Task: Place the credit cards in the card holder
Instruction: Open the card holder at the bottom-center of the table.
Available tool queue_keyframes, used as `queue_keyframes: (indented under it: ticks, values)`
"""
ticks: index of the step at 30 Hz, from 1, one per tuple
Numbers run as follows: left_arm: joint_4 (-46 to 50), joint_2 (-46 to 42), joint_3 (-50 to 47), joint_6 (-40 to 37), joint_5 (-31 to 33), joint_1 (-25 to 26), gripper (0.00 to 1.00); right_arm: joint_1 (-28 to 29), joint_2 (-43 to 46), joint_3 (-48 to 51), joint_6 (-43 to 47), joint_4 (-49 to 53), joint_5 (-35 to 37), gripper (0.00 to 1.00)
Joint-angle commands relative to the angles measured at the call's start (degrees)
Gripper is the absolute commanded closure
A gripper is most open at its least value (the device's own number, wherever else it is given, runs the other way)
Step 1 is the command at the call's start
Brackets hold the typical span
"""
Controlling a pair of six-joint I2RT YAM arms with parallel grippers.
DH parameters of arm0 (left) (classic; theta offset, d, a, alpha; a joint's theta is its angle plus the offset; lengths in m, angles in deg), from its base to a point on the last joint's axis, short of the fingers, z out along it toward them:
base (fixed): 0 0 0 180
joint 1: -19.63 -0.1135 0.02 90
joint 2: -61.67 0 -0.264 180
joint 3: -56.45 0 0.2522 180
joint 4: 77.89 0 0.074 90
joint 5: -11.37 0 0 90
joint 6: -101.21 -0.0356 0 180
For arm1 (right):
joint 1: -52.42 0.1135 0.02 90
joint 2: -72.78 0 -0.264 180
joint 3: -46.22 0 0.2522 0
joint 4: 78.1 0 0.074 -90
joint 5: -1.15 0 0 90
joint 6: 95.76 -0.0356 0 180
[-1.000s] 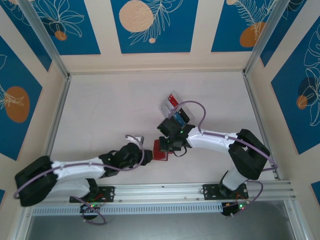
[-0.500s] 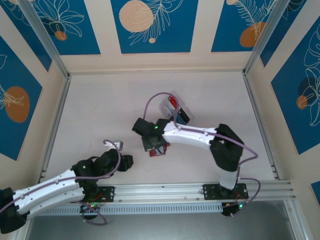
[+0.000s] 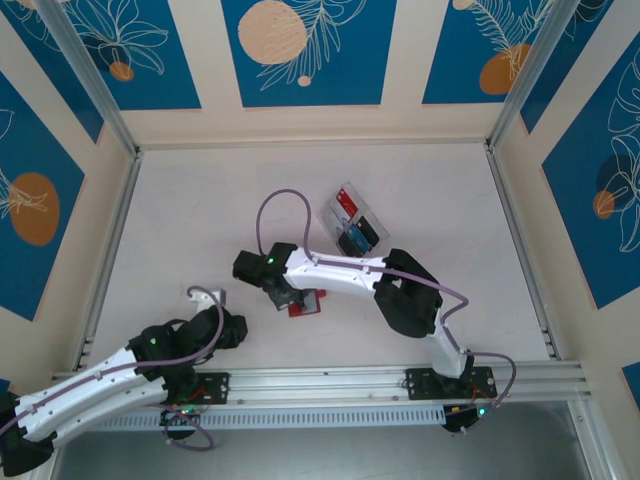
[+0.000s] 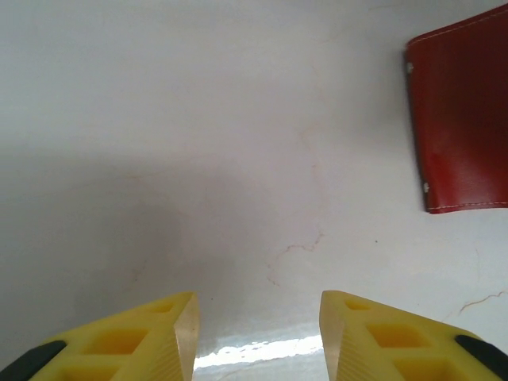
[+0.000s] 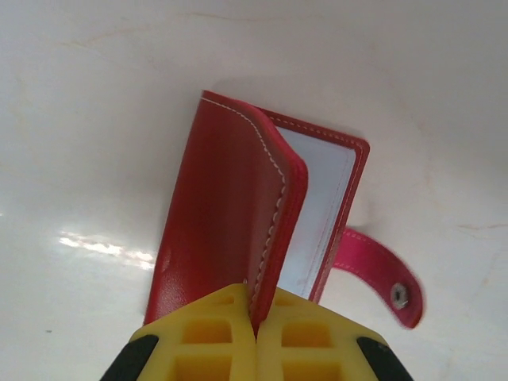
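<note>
Evidently the right fingers point(image 5: 238, 337) were pinched shut on the front cover of the holder point(image 5: 230, 198), lifting it ajar. The left fingers point(image 4: 171, 329) hung spread and empty, left of the holder. Beyond the holder, the cards point(image 3: 352, 222) sat in a tray point(image 3: 329, 211). Opening seemed the step in hand; next, the holder wanted spreading flat and a card fetching.

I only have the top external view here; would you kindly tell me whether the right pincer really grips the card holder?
Observer: Yes. The right pincer is shut on the card holder, pinching the edge of its front cover, which stands partly open.
Operator: Is the snap tab fastened?
Observer: No, it sticks out loose to the side, pink, with its snap showing.
Operator: And the left pincer?
Observer: Open, holding nothing.
</note>
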Motion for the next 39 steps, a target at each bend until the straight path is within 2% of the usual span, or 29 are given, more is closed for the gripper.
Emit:
queue_keyframes:
  ticks: [1,4,9,16,20,22,26,29,33,39]
  values:
    - [2.11,0.29,1.69,0.18,1.69,-0.7,0.56,-0.21,0.55,0.26,-3.64,9.53,6.42,0.95]
    - [1.89,0.63,1.82,-0.36,1.76,-0.74,0.56,0.01,1.18,0.54,-6.52,14.49,9.24,0.96]
    - [1.02,1.31,2.06,-0.71,1.63,-0.83,0.56,0.64,-1.55,-1.57,-5.97,16.44,9.36,0.95]
    - [1.76,1.51,3.27,-1.18,2.26,-0.83,0.56,1.27,-4.7,-2.16,-1.88,10.17,4.0,0.91]
    - [1.21,2.56,3.47,-1.27,2.24,-0.83,0.56,1.24,-3.87,-1.44,-0.17,6.84,1.05,0.83]
    - [0.8,2.91,3.38,-1.23,2.03,-0.83,0.57,1.16,-2.93,-0.66,0.86,4.59,-0.75,0.75]
    - [0.47,2.94,3.38,-1.15,1.88,-0.83,0.57,0.47,-0.07,2.23,2.57,-0.38,-5.32,0.65]
    - [0.46,3.02,3.38,-1.24,1.88,-0.83,0.57,-0.61,2.48,5.62,3.73,-5.12,-9.58,0.63]
    - [-0.11,3.2,3.56,-2.01,1.22,-0.92,0.56,-2.99,8.11,13.39,5.53,-15.77,-19.0,0.57]
    - [-3.61,4.33,5.51,-6.82,-1.94,-1.44,0.53,-8.21,14.11,22.73,6.17,-25.63,-27.77,0.51]
